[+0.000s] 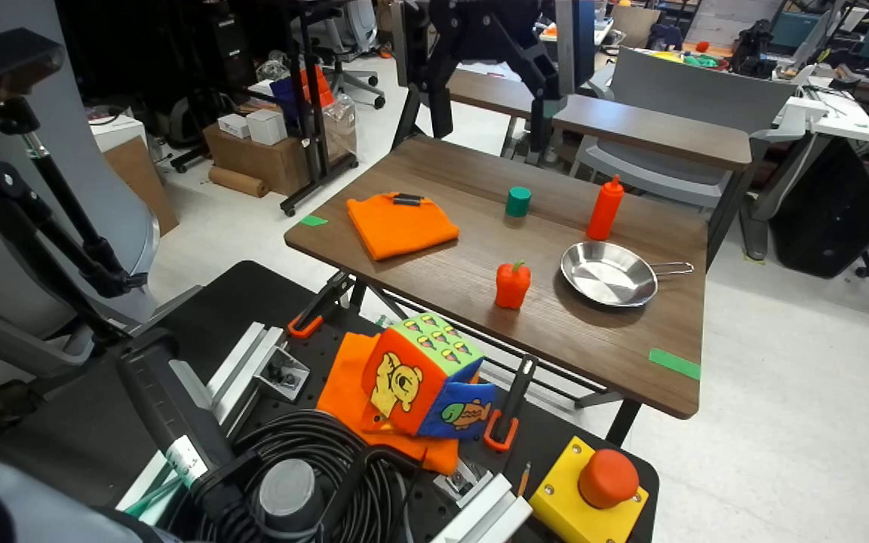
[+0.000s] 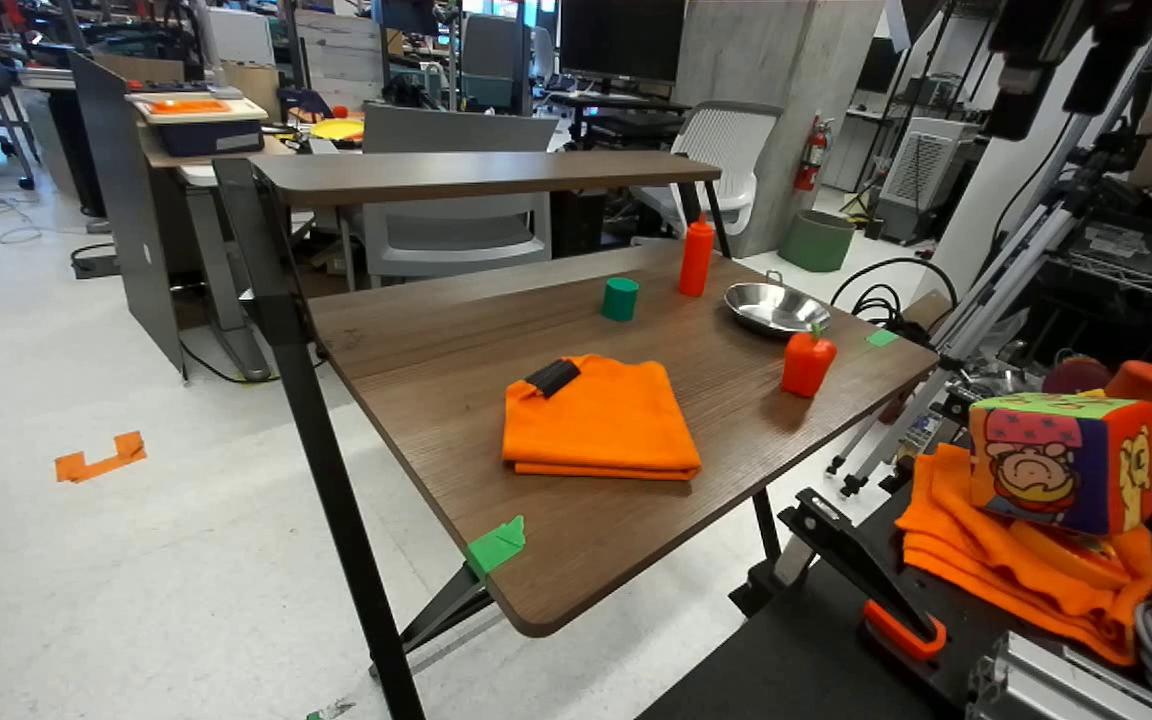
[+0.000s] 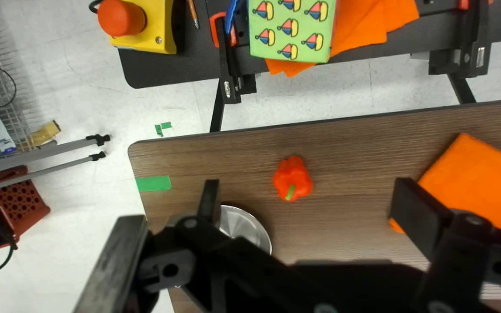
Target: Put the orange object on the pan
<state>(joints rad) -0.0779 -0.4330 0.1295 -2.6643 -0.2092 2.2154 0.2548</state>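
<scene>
The gripper (image 3: 307, 202) is mostly matt black, with angular links (image 1: 532, 64) on both sides of its central body (image 1: 486, 26). Beyond that body the fingers (image 3: 422, 217) end in plain rectangular blocks; round grey pivot bolts (image 3: 190, 223) and a dark hole (image 3: 171, 270) mark the linkage. Flanking the body, a slab (image 3: 115, 261) has a scuffed, silvery-grey face, perhaps brushed metal, though it is blurred.

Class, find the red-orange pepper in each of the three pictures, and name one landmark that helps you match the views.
In an exterior view: the pepper is just right of centre, left of the pan.
In an exterior view: the pepper is right of centre, at the pan's lower right.
Wrist view: the pepper is slightly right of centre, seen from above.
Shared landmark: the pan, partly hidden in the wrist view.
</scene>
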